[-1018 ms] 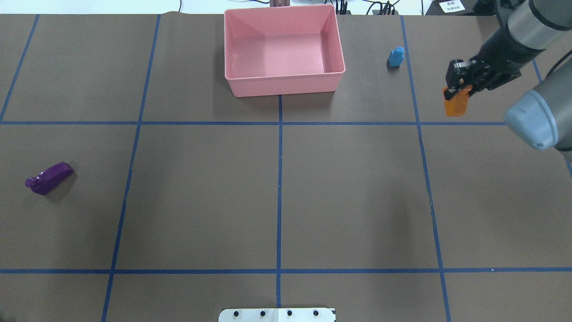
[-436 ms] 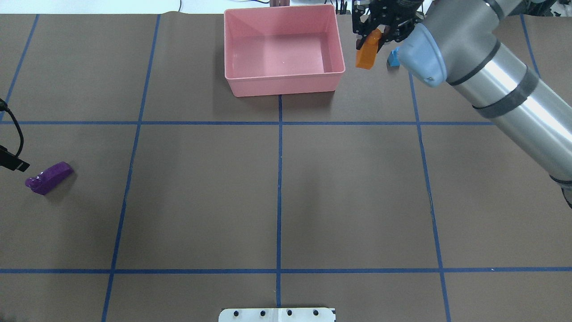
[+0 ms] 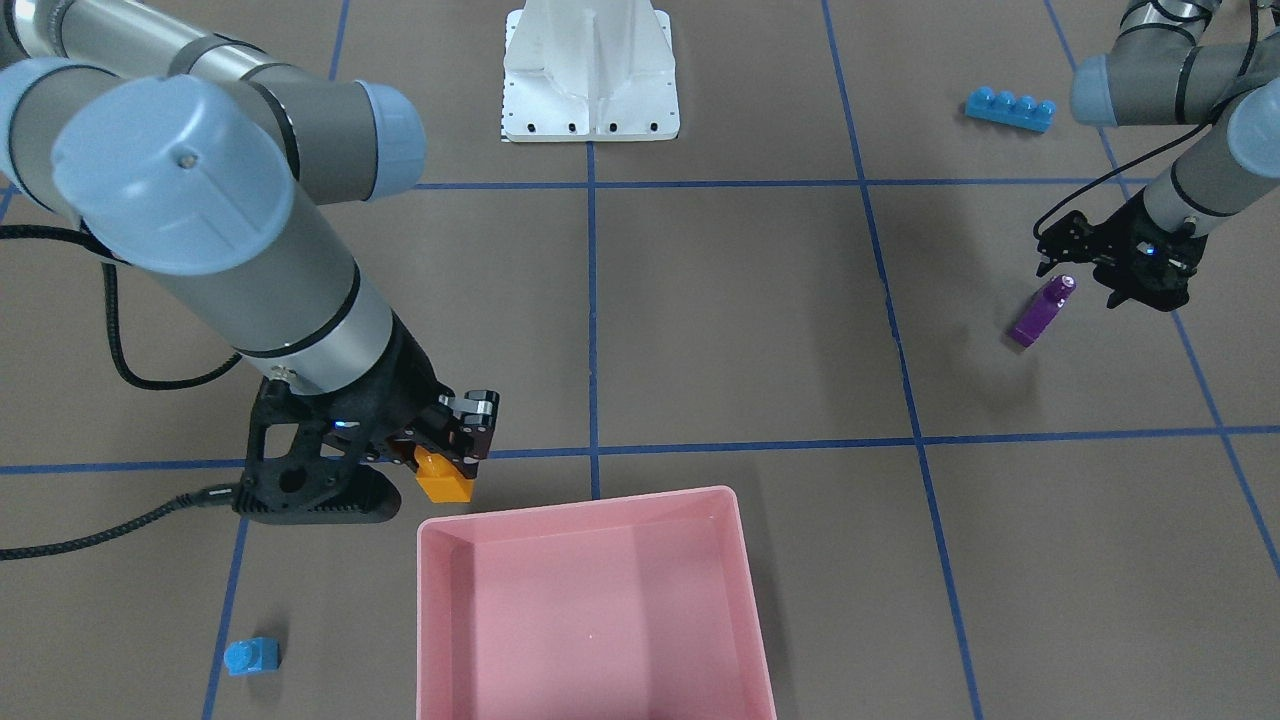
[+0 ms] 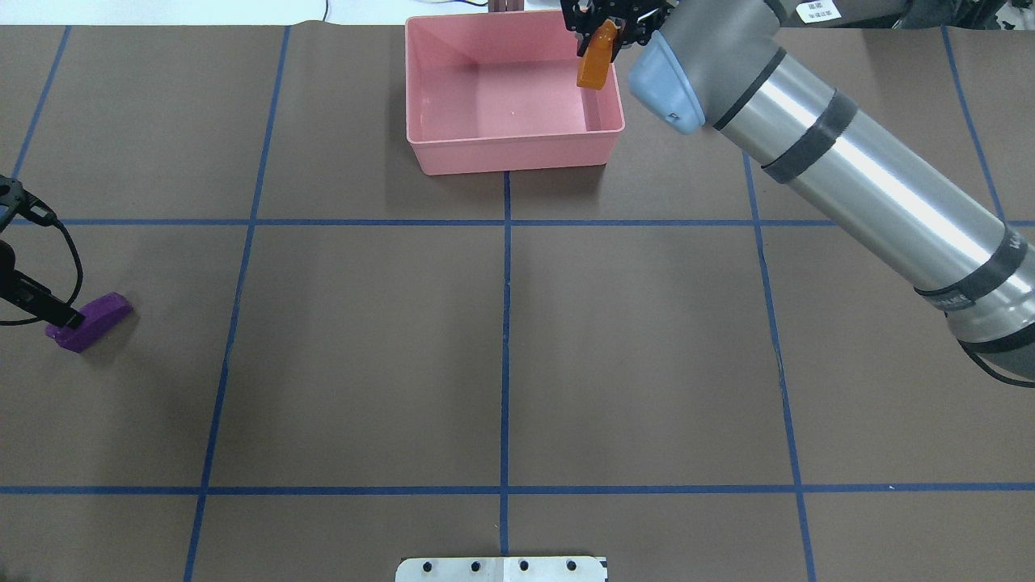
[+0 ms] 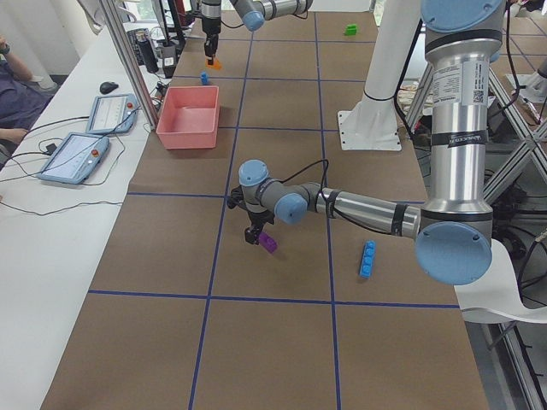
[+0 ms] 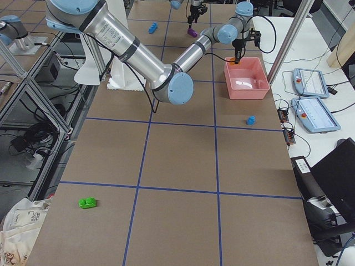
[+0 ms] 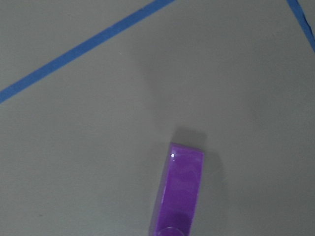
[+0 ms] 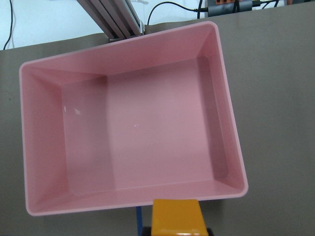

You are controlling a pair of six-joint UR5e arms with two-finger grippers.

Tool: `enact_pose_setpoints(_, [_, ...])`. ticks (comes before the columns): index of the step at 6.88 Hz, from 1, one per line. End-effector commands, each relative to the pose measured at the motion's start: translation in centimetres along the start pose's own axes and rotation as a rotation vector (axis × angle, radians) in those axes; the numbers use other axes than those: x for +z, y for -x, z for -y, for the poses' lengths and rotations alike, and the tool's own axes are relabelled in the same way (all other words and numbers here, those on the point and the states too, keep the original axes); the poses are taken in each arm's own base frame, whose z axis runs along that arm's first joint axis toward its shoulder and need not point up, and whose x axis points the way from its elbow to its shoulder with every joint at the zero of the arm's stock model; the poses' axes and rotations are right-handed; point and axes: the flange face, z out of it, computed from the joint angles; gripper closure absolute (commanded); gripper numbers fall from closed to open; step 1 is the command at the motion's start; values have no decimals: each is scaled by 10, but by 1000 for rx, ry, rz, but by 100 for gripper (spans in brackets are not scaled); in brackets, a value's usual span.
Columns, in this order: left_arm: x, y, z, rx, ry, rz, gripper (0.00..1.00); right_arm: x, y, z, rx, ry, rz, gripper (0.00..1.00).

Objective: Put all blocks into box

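Observation:
My right gripper (image 3: 457,447) is shut on the orange block (image 4: 597,55), held raised at the right rim of the pink box (image 4: 517,139). The right wrist view shows the orange block (image 8: 178,219) at the rim of the box (image 8: 123,204), which has nothing inside. Beside the purple block (image 3: 1040,312), low over the table, my left gripper (image 3: 1100,262) looks open. The purple block (image 7: 181,191) lies flat. A light-blue block (image 3: 252,656) stands right of the box. The long blue block (image 3: 1010,108) and the green block (image 6: 87,203) lie far from the box.
The white robot base (image 3: 590,70) stands at the table's near edge. Blue tape lines grid the brown mat. Beyond the box, a side table holds tablets (image 5: 85,154) and cables, and a person sits at its end. My right arm spans the table's right half.
My right arm has swung left with the orange block, from the right side of the table past the light-blue block to the box's rim. My left gripper has come in beside the purple block.

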Motion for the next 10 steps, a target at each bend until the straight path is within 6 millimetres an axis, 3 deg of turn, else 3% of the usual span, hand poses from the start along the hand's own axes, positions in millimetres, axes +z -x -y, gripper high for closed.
enact_pose_setpoints(1, [26, -2, -1, -4, 4, -2, 0, 23, 25, 8, -12, -65, -9, 100])
enact_pose_setpoints(2, [28, -4, 0, -1, 8, -4, 0, 36, 23, 16, -26, -98, -7, 100])
enact_pose_setpoints(4, [32, -7, -1, -4, 16, -7, 0, 83, 48, 27, -51, -119, -21, 100])
enact_pose_setpoints(6, [36, -6, -2, -20, 22, -6, 1, 145, 56, -4, -88, -83, -42, 100])
enact_pose_setpoints(7, [36, -7, -2, -20, 23, -7, 4, 153, 56, -10, -86, -72, -47, 100])
enact_pose_setpoints(8, [36, -6, -2, -19, 22, -6, 15, 161, 50, -9, -79, -64, -63, 51])
enact_pose_setpoints(9, [36, -6, -2, -19, 22, -6, 32, 161, 52, -9, -78, -65, -62, 1])
enact_pose_setpoints(10, [36, -6, -1, -18, 21, -3, 47, 159, 54, -8, -78, -66, -59, 0])
